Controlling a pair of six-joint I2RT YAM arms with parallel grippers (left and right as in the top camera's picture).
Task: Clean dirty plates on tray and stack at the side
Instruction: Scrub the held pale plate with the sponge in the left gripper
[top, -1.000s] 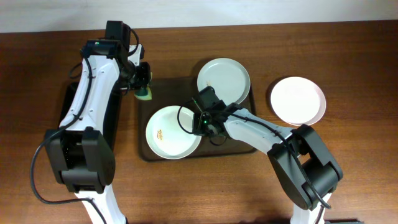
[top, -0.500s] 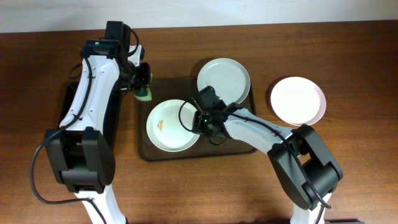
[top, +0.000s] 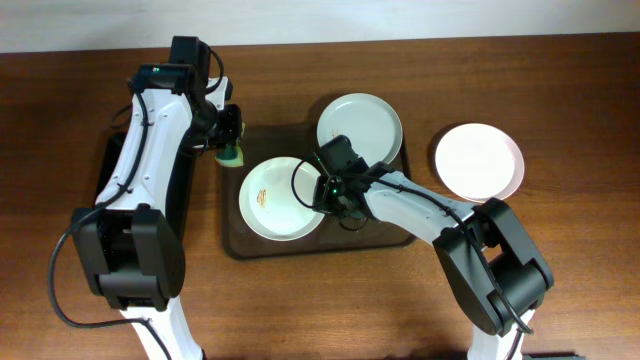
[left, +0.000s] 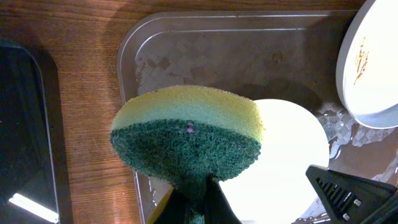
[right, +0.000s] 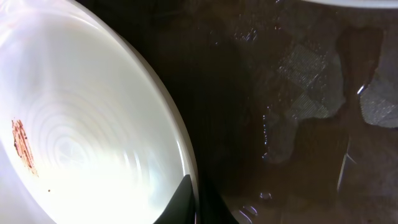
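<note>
The brown tray (top: 395, 232) lies mid-table. A plate (top: 275, 200) with an orange-brown smear is over the tray's left half. My right gripper (top: 322, 192) is shut on its right rim. In the right wrist view, my fingers (right: 189, 202) pinch the plate's (right: 81, 124) edge over the wet tray (right: 298, 124). A second plate (top: 360, 128) rests at the tray's back right. A third, white plate (top: 479, 161) lies on the table right of the tray. My left gripper (top: 228, 140) is shut on a yellow-green sponge (left: 186, 137) above the tray's back left corner (left: 186, 43).
A narrower black tray (top: 108, 170) lies left of the brown tray, mostly under my left arm; its edge shows in the left wrist view (left: 25, 124). Bare wood table (top: 330, 310) runs along the front. The tray floor is wet and glossy.
My right gripper has drawn the smeared plate a little toward the back of the tray. The left gripper and sponge have barely moved.
</note>
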